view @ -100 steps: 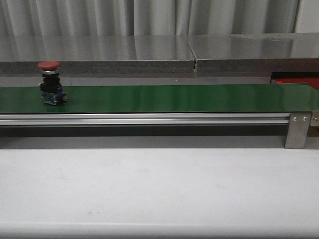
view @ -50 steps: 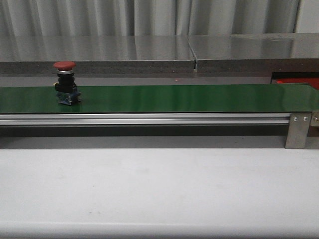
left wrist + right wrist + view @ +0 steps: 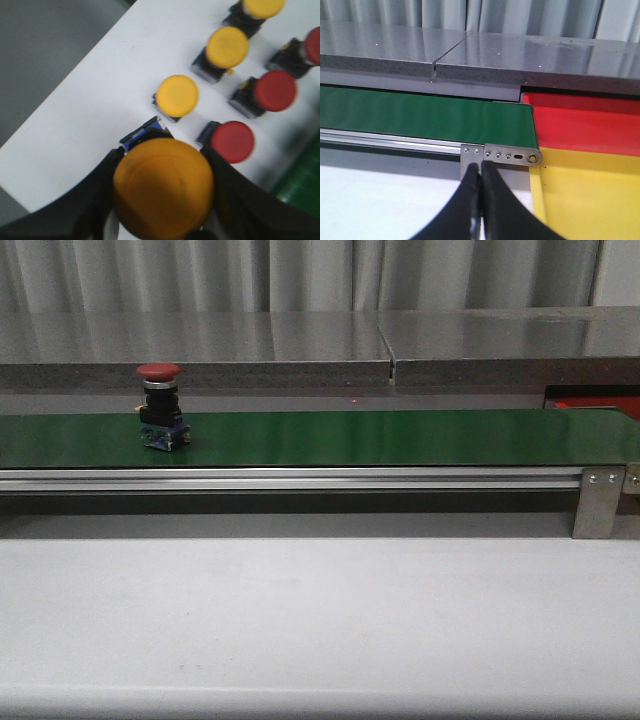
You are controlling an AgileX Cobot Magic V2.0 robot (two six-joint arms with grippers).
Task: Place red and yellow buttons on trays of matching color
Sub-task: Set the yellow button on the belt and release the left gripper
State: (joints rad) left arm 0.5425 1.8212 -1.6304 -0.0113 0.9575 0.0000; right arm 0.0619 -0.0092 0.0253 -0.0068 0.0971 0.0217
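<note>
We see a red button (image 3: 158,371) with black base on the green belt (image 3: 380,436), a red tray (image 3: 585,127), a yellow tray (image 3: 590,192), and a white surface (image 3: 320,620).

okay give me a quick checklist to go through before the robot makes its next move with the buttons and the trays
1. Left claw holds a button: ok, shut on the yellow button.
2. Right claw free: ok, shut, holding nothing.
3. Red button on the green belt: ok, standing upright toward its left part.
4. Red tray and yellow tray at the belt's end: ok, the visible parts hold nothing.
5. Spare buttons on the white table: ok, apart from the left claw.
6. Belt moving or stopped: moving.
</note>
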